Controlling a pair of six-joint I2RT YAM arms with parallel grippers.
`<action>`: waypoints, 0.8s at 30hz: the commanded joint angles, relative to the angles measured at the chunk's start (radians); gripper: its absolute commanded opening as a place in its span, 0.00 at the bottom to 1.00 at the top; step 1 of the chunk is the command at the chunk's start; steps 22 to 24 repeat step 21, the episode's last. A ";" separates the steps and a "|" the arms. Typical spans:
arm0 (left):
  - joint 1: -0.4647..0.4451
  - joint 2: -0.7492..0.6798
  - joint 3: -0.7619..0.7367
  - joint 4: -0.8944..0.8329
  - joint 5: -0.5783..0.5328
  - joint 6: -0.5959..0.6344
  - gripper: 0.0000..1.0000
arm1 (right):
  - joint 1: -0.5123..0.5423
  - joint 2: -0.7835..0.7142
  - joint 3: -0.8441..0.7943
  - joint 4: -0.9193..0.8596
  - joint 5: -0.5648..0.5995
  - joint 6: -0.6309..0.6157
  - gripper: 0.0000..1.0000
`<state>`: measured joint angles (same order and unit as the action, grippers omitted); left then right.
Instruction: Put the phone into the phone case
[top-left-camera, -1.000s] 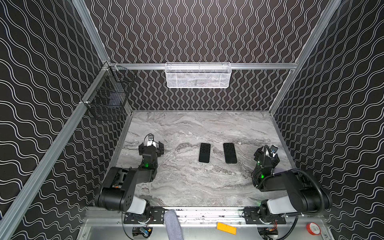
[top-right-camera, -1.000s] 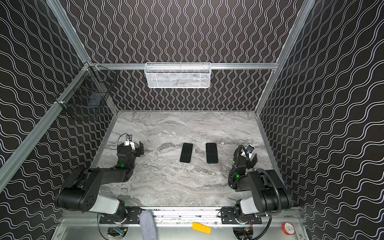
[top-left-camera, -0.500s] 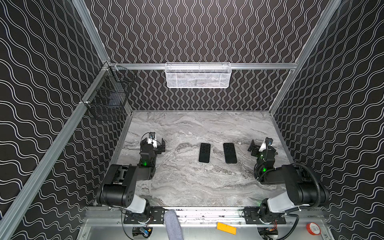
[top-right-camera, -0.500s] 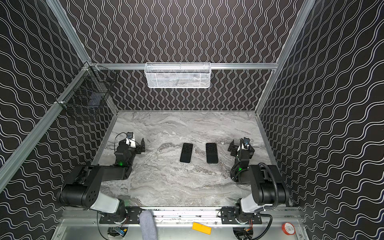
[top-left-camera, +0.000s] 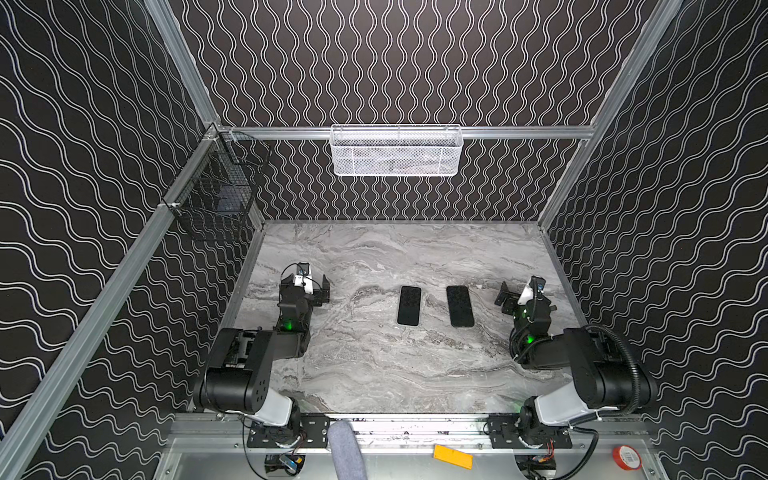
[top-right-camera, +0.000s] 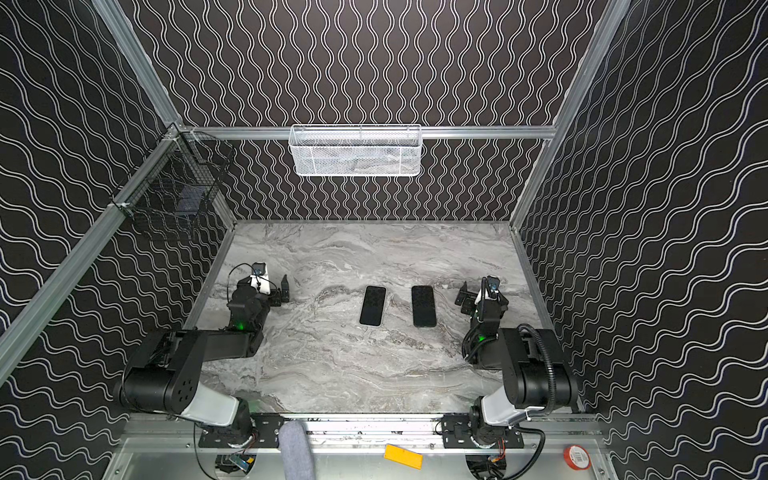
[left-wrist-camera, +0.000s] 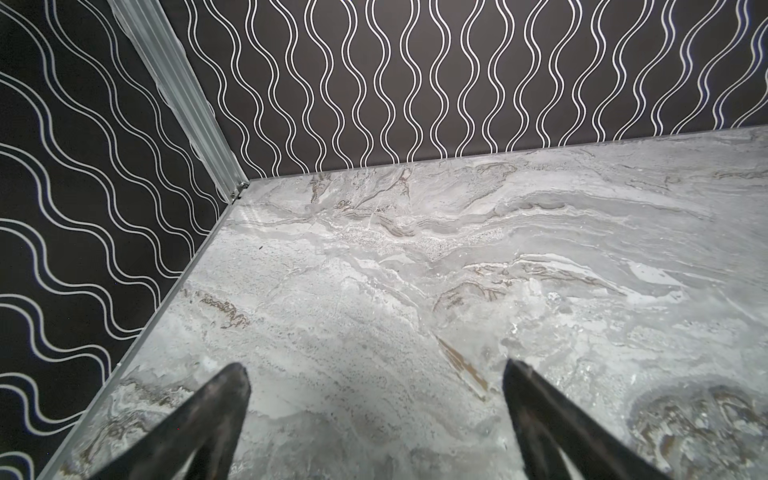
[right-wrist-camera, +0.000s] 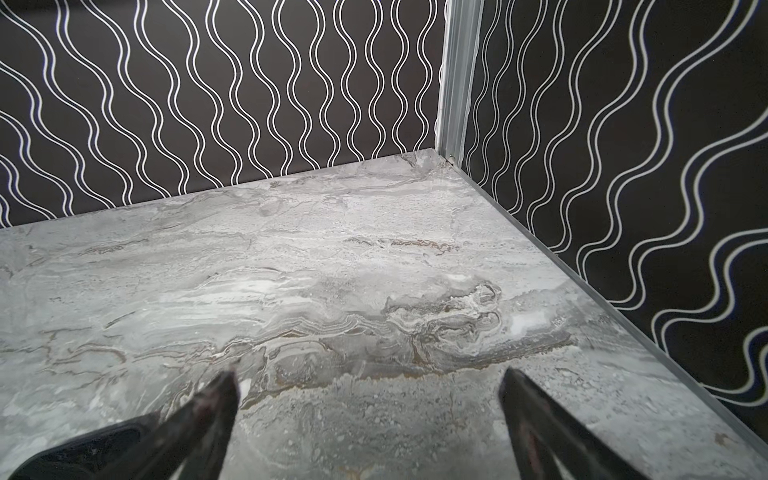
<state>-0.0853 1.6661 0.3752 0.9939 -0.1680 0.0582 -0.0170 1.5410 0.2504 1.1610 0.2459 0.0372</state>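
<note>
Two black arms sit folded at the near edge of the marble table (top-left-camera: 374, 374), one toward each side edge. Farther in, the left gripper (top-left-camera: 316, 291) and right gripper (top-left-camera: 510, 300) both hang low over bare marble, fingers spread wide, holding and touching nothing — each pointed nearly level toward the back wall. Between them lie two flat black slabs, side by side and apart: left slab (top-left-camera: 409, 305), right slab (top-left-camera: 460, 306). Which is the phone and which the case cannot be told. Neither sits inside the other.
</note>
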 joint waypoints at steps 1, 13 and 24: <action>0.002 -0.001 -0.001 0.033 0.013 0.006 0.99 | 0.000 0.002 0.001 0.047 -0.005 -0.004 1.00; 0.002 0.000 0.000 0.035 0.010 0.009 0.99 | -0.002 0.007 0.016 0.018 -0.018 0.007 1.00; 0.002 0.001 0.000 0.035 0.010 0.009 0.99 | -0.003 -0.001 0.003 0.040 -0.013 -0.002 1.00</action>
